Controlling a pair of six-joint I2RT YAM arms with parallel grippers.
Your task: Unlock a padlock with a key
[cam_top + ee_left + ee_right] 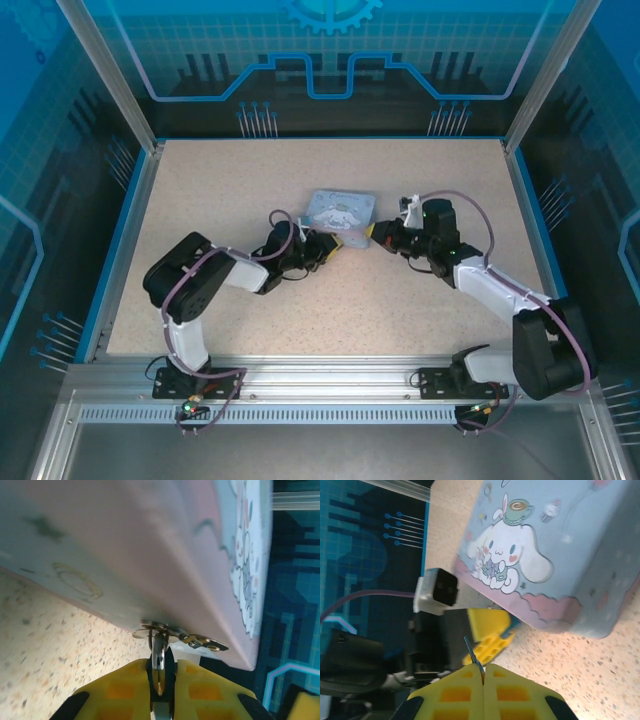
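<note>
Holds a thin key [473,654] clamped tight in the right gripper [484,674], blade pointing ahead and slightly left, still some way from what looks like the padlock [159,655], pinched by the nearly closed left gripper [162,676] at the latch [200,641] of the tin [560,555].

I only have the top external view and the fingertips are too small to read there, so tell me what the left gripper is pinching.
Observer: In its wrist view the left gripper is shut on a thin silvery piece, right at a small metal fitting on the side of the tin. What the piece is I cannot tell.
Operator: Now report the right gripper.
Observer: Its wrist view shows the right gripper shut, a thin metal sliver poking out between its fingertips.
Operator: Say what lies ahead of it.
Observer: The left gripper's yellow fingers, tucked against the tin's edge.
</note>
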